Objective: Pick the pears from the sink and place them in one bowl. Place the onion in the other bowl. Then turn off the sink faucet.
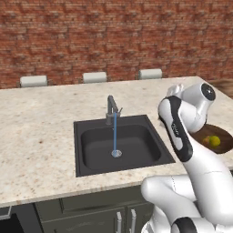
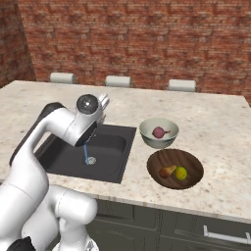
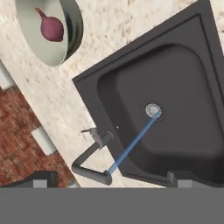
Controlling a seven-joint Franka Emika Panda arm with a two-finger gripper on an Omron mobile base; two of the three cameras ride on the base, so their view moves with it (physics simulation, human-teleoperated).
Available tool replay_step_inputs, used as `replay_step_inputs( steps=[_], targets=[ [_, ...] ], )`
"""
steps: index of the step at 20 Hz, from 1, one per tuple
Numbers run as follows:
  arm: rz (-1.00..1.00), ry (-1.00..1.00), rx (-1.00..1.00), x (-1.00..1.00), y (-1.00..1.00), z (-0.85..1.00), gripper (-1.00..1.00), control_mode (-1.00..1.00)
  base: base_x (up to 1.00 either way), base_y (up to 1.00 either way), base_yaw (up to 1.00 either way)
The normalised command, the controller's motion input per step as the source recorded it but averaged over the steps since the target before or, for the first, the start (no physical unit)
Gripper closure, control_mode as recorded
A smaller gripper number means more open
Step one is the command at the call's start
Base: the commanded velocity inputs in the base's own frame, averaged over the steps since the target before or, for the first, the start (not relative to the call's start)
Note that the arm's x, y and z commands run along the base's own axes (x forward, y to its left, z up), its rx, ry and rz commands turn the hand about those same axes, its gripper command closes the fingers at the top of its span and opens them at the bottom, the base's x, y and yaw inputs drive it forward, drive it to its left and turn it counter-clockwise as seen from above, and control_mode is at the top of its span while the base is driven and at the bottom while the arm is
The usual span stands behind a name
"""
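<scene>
Speckled beige stone counter (image 2: 215, 122): runs the full width, against a red brick wall (image 2: 147, 34); three pale chair backs (image 2: 117, 81) stand along its far edge.

Sink (image 2: 110, 162): dark grey basin set in the counter's left part, holding no fruit, round metal drain (image 3: 153, 110) at its floor.

Sink faucet (image 1: 111, 109): grey, angular spout, at the sink's far rim; a thin blue water stream (image 1: 114, 132) falls to the drain.

Gripper (image 3: 109, 183): above the sink's far part, looking down on basin and faucet; the two dark fingertips (image 3: 41, 179) stand wide apart, nothing between them, touching nothing. The white arm hides part of the sink's left side in the right base view.

Pale grey bowl (image 2: 159, 133): just right of the sink, on the far side; pink-red onion (image 2: 159, 132) inside.

Wooden bowl (image 2: 175, 169): dark brown, shallow, near side, just beside the grey bowl. Contents: brownish-orange pear (image 2: 167, 171) and yellow-green fruit (image 2: 181, 172), side by side.
</scene>
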Motion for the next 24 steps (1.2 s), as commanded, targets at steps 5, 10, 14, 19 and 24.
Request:
replay_step_inputs(
  steps=[5, 10, 14, 19, 24],
  targets=[
    [0.1, 0.09, 0.01, 0.45, 0.0, -0.31, -1.0, -1.0, 0.0, 0.0, 0.0],
    [0.04, 0.09, 0.04, 0.37, 0.11, -0.05, -1.0, -1.0, 0.0, 0.0, 0.0],
    [0.09, 0.01, 0.03, 0.02, 0.28, 0.0, -1.0, -1.0, 0.0, 0.0, 0.0],
    [0.1, 0.0, 0.02, 0.0, 0.3, -0.06, -1.0, -1.0, 0.0, 0.0, 0.0],
    [0.08, 0.0, 0.03, 0.0, 0.24, -0.21, -1.0, -1.0, 0.0, 0.0, 0.0]
  ],
)
